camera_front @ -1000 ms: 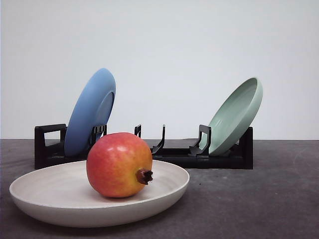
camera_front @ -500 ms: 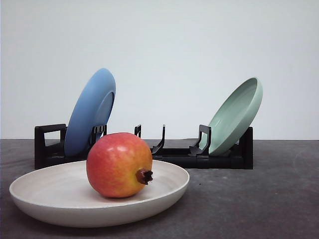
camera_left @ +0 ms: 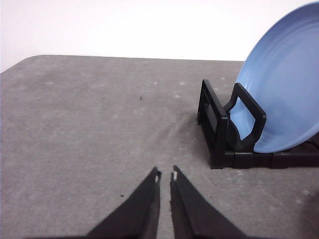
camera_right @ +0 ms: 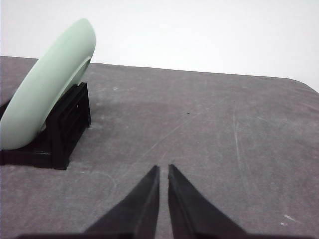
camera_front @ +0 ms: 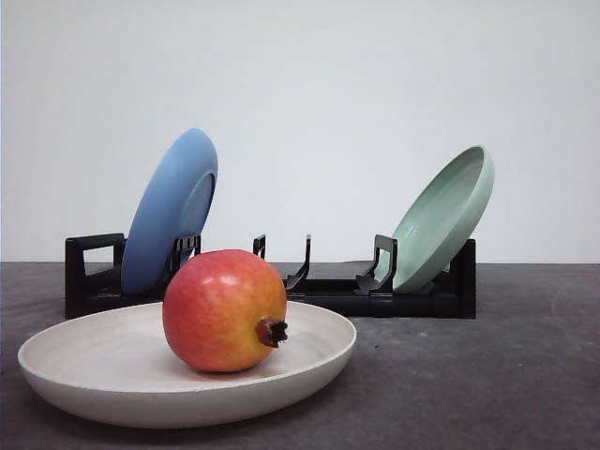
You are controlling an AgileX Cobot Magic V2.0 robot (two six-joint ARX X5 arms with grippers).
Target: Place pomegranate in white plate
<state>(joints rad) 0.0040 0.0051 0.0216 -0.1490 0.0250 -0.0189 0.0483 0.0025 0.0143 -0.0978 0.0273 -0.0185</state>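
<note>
While pomegranate [camera_front: 223,309] sits in white plate [camera_front: 103,361], gray tbl [camera_front: 487,375].

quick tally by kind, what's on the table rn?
Plates: 3, white plate, blue plate, green plate
Fruit: 1, pomegranate, lying in the white plate
Racks: 1, black rack, holding the blue and green plates tilted on edge
Total: 5
</note>
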